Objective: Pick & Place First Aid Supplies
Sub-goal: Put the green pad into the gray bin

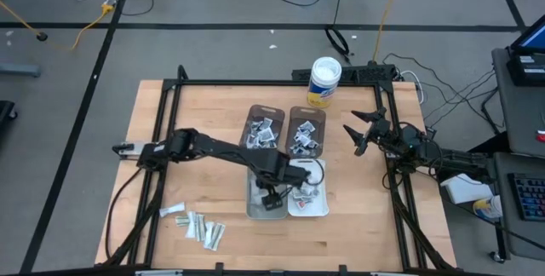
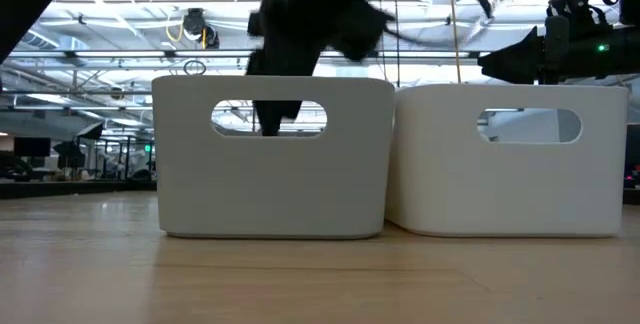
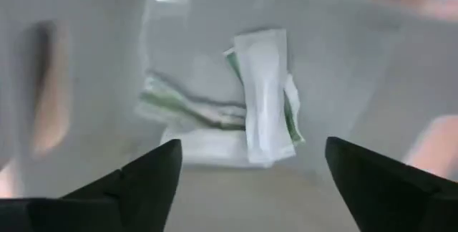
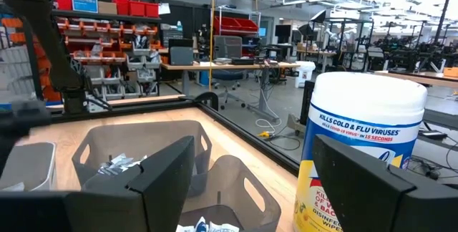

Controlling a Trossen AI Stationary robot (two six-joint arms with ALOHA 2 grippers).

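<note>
My left gripper (image 1: 271,198) points down over the grey bin (image 1: 254,209) near the table's front, open, with nothing between its fingers (image 3: 154,175). On the bin's floor below lie a few pale long packets (image 3: 261,96), some with green marks, piled loosely. More first aid supplies lie as a cluster of pale strips (image 1: 197,225) on the table at the front left. Others fill the two brown bins (image 1: 266,127) (image 1: 306,129) farther back. My right gripper (image 1: 358,135) waits open at the right, level and clear of everything.
A white bin (image 1: 308,204) with small packets stands right beside the grey one. A white round tub with a yellow label (image 1: 324,81) stands at the far edge, close before my right gripper (image 4: 250,182). A black frame rail (image 1: 255,83) borders the table.
</note>
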